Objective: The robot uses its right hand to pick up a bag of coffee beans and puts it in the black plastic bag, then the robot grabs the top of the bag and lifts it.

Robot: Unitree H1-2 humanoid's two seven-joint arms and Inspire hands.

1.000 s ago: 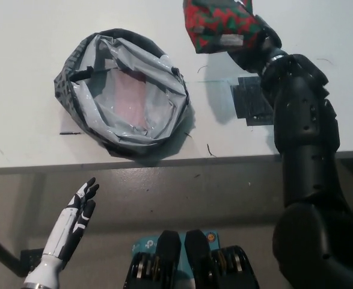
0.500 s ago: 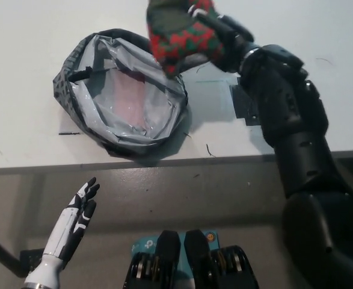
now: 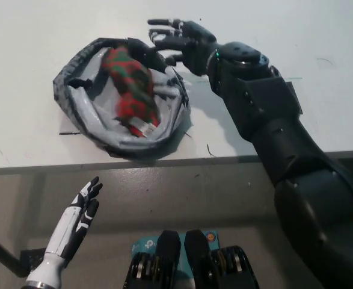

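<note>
One bag of coffee beans point(image 3: 131, 90), red and green patterned, lies inside the black plastic bag point(image 3: 74, 117), tilted, resting on the bag's grey lining toward its right half, a pale label at its lower end. Right hand point(image 3: 179, 41) sits at the plastic bag's upper right rim, fingers point(image 3: 162, 24) spread wide and pointing left over the rim, holding nothing. Coffee bag is apart from those fingers, below and left of them; no contact visible. Right arm reaches in from the plastic bag's lower right, forearm stretched diagonally up-left over the white table point(image 3: 26, 36). Plastic bag stands open on the table near its front edge, mouth rolled down. Left hand point(image 3: 80, 211) rests below the plastic bag, off the table's front edge, fingers loosely apart, empty. Half a second ago the coffee bag was gripped in the right hand above the plastic bag's right rim; now it's released and down inside, hand opened.
</note>
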